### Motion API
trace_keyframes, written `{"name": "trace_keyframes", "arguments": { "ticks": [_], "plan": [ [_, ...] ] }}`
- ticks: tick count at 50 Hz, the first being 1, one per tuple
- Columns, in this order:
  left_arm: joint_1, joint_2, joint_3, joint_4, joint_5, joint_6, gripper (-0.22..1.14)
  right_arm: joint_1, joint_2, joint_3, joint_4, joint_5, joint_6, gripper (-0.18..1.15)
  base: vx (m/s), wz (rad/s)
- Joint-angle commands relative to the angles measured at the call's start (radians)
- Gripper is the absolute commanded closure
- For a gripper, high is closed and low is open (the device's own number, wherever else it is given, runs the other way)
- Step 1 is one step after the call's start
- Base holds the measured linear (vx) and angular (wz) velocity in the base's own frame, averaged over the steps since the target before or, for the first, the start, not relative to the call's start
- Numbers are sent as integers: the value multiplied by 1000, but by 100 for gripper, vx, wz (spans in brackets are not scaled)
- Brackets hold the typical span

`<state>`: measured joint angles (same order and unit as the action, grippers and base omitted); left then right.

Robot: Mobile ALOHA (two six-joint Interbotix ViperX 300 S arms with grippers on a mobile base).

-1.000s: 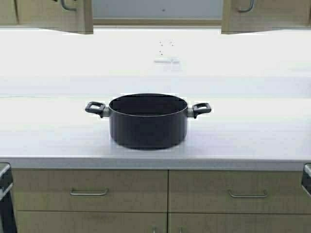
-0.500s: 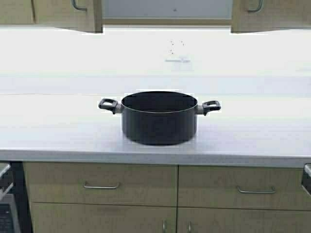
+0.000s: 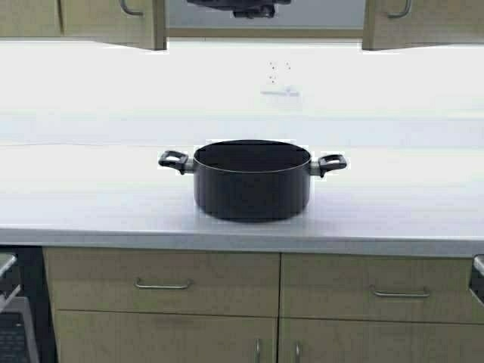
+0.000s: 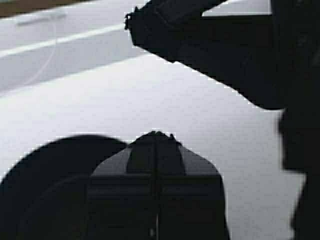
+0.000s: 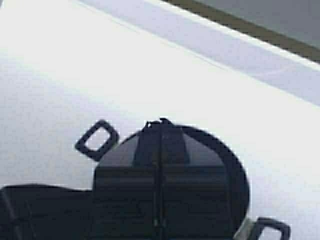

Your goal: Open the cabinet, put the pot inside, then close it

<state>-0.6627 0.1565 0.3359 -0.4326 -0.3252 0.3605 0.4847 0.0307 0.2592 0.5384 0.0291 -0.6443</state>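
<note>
The black pot (image 3: 252,181) stands upright and lidless on the white counter (image 3: 91,204), with a loop handle on each side. Only the bottom edges of the cabinet doors show, at top left (image 3: 113,19) and top right (image 3: 423,23), partly open, each with a slim metal handle. My left gripper (image 4: 156,134) is shut and empty above the counter, with the pot (image 4: 45,190) beside it. Shut and empty too, my right gripper (image 5: 161,122) hangs over the pot (image 5: 235,170). Neither gripper touches the pot.
Base drawers with horizontal handles (image 3: 162,285) run under the counter edge. A dark shape (image 3: 242,7) sits at the top edge between the wall cabinets. A dark appliance (image 3: 15,318) fills the lower left corner. The other arm (image 4: 235,60) crosses the left wrist view.
The robot has moved: the whole scene has shifted right and slightly up in the high view. A dark shape has come into view at the top edge.
</note>
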Motion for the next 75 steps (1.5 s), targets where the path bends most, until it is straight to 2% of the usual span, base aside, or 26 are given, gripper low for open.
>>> {"name": "trace_keyframes", "arguments": {
  "ticks": [1,9,19,29,33,35,38,45,47,51,53,57,61,66,72,75],
  "plan": [
    [75,23,-61,-3,-11,-20,89,-18,31,-55,2,-2,2,92,0,0],
    [158,3,-25,-3,6,-21,89,-83,14,-17,2,3,2,92,0,0],
    [238,-115,127,5,3,-18,89,-199,-103,117,2,9,0,92,-1,1],
    [261,-258,267,8,-11,-21,88,-253,-239,242,3,-5,2,91,-1,3],
    [241,-310,307,8,-12,-25,85,-236,-281,275,3,11,2,84,-1,1],
    [222,-324,321,8,-12,-23,80,-224,-298,285,5,25,2,74,-2,1],
    [195,-345,339,11,-12,-21,69,-210,-321,310,14,41,5,52,-2,2],
    [118,-385,388,18,-20,-31,23,-160,-360,374,152,44,11,-6,-1,1],
    [101,-397,410,14,-31,-48,10,-137,-373,399,207,34,14,-10,-1,1],
    [63,-419,460,-2,-98,-126,-11,-64,-394,469,304,-58,20,-6,0,0],
    [44,-426,500,0,-156,-186,-14,-6,-403,509,342,-149,23,-5,0,0],
    [6,-423,600,25,-330,-344,-11,126,-403,592,385,-364,51,-6,0,0],
    [-3,-394,690,61,-489,-502,-11,232,-387,672,400,-575,156,-6,0,0],
    [3,-311,775,92,-686,-689,-11,273,-322,773,368,-775,434,-6,0,0],
    [20,-152,816,109,-861,-853,-11,261,-199,865,195,-910,815,-6,0,0],
    [32,-60,810,124,-916,-919,-11,239,-129,879,89,-946,928,-6,0,0]
  ]
}}
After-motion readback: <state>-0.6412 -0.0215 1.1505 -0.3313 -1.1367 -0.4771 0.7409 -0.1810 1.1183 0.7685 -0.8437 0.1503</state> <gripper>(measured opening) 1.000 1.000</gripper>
